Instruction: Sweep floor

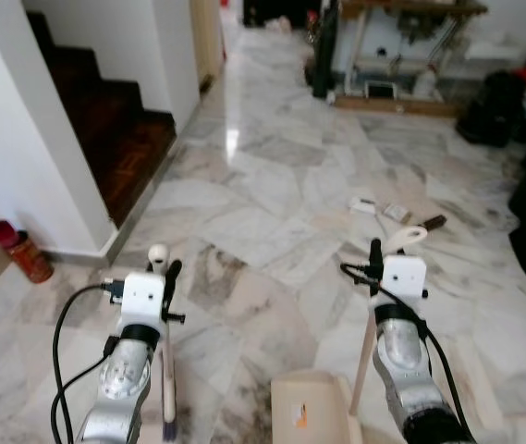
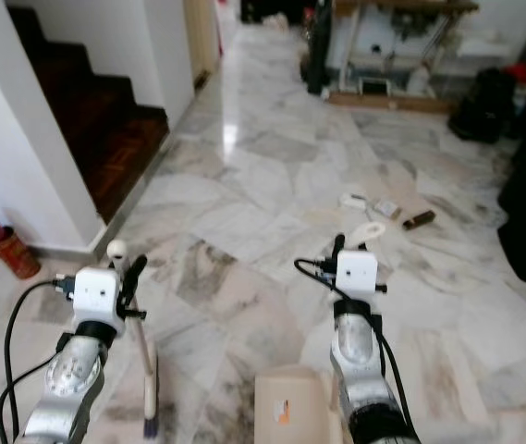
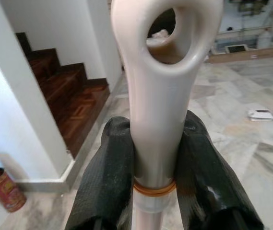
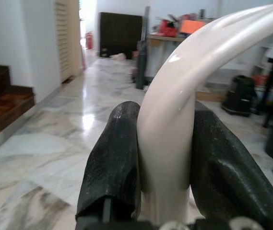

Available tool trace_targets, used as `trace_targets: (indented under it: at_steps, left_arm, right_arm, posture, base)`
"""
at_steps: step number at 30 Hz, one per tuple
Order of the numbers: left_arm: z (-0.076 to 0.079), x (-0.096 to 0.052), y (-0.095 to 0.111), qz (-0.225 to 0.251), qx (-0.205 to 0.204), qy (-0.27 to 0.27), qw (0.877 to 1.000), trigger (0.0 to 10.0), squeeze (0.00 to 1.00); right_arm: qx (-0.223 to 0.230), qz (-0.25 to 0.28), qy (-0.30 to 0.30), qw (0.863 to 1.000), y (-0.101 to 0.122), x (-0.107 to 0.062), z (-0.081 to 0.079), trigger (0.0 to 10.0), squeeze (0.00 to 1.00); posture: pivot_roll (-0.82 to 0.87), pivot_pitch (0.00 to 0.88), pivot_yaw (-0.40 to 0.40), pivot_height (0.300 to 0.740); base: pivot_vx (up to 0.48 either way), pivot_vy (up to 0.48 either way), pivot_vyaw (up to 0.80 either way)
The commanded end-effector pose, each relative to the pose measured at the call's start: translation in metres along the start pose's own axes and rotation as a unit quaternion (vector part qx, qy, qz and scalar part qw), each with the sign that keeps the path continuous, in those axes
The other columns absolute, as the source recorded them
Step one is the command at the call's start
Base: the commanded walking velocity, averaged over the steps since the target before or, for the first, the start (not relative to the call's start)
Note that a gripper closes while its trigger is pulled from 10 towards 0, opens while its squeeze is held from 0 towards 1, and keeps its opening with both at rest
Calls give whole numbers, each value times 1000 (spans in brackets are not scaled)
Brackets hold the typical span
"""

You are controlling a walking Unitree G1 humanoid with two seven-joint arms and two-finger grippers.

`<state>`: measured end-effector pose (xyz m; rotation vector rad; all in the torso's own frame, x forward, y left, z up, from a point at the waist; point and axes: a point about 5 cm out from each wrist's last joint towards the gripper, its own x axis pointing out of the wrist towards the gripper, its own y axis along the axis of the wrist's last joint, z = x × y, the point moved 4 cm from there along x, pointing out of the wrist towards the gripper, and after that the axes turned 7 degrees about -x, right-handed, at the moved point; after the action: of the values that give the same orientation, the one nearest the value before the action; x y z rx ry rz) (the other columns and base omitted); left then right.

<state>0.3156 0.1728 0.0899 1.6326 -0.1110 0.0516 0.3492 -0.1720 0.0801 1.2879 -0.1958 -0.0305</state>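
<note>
A: On the marble floor (image 1: 272, 185) ahead of us, the litter (image 1: 394, 213) lies just beyond the right gripper, scattered scraps well short of a dark bag. We could overshoot and scatter it under that bag.

B: Agreed, and we're carrying two tools. The dustpan (image 1: 311, 407), cream with a long handle, sits low between the arms; its handle is pinched in the right gripper (image 4: 162, 158), jaws pressed on either side.

A: And the broom (image 1: 164, 370), pale stick with a looped top, stands upright by our left side, the left gripper (image 3: 158, 163) jaws clamped round its neck. A tilt could let it slip.
</note>
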Motion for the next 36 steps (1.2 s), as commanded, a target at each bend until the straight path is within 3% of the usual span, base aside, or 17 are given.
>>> trace_targets:
  at_steps: [1,25,36]
  left_arm:
    - [-2,3,5,11,2,6,1000,10000,0]
    - [-3,4,6,14,1,16,1000,10000,0]
    - [1,10,9,14,3,-10,1000,10000,0]
  right_arm:
    - [-2,11,10,1000,6,3,-4,10000,0]
    - [3,10,8,1000,8,7,-2,10000,0]
    - [13,3,-2,1000,5,4,-5,10000,0]
  posture:
    - [116,0,-21,740]
    - [118,19,-28,740]
    - [114,27,20,740]
  base:
    - [307,0,0]
    - [309,0,0]
    - [309,0,0]
